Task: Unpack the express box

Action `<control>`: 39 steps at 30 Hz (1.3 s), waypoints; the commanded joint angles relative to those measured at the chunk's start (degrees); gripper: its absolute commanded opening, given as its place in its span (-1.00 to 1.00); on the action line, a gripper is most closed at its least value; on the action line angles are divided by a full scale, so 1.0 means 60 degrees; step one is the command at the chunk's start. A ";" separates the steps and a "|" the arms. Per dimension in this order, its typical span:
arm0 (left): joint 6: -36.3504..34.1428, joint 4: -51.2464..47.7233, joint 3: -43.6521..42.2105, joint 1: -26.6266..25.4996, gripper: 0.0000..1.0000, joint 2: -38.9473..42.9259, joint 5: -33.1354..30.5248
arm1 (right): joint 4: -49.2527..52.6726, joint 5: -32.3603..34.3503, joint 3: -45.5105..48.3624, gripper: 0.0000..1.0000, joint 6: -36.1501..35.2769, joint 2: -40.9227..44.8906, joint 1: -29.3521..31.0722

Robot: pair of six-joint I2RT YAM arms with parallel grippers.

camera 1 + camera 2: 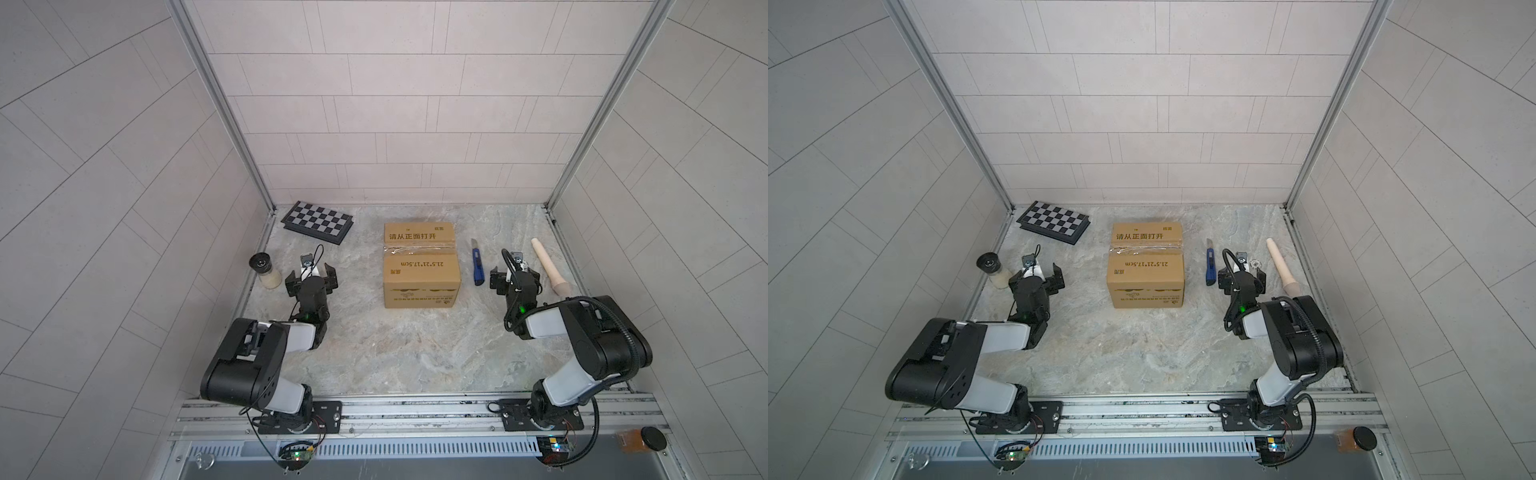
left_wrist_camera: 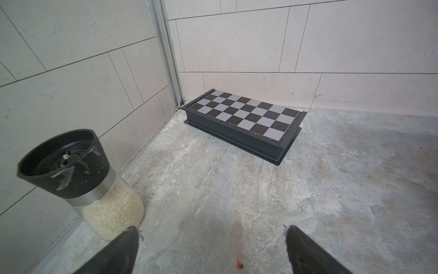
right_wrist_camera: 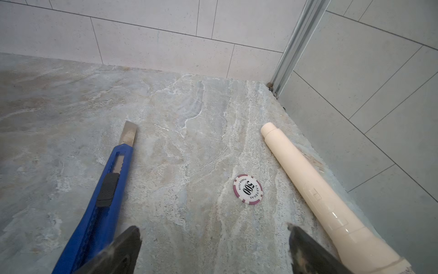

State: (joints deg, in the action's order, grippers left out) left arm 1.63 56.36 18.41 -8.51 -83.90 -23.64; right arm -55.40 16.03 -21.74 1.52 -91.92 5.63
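Observation:
The express box is a brown cardboard carton with black print. It stands closed in the middle of the table in both top views, with clear tape across its top seam. Neither wrist view shows it. My left gripper hovers left of the box, open, with only bare table between its fingers. Right of the box is my right gripper, also open and empty, between a blue utility knife and a cream tube.
A grinder jar with a black top stands by the left wall, close to the left gripper. A folded checkered board case lies in the back left corner. A poker chip lies ahead of the right gripper.

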 commanded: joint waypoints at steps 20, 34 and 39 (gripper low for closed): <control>-0.0058 0.0158 0.0154 0.0057 0.99 -0.0090 -0.0051 | 0.0033 -0.0016 0.0034 0.99 -0.0094 0.0123 0.0011; -0.0104 0.0432 0.0022 0.0049 1.00 0.0107 -0.0046 | -0.0062 0.0050 0.0085 0.99 -0.0146 0.0162 0.0014; 0.0629 -0.4313 0.1407 -0.0062 1.00 0.3075 -0.1158 | 0.5218 0.0847 -0.1821 0.99 0.0612 0.2281 0.0098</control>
State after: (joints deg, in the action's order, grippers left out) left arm 2.26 43.75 20.80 -8.75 -74.30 -25.26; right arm -41.39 17.61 -24.93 2.44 -85.17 5.89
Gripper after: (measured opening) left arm 0.998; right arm 0.995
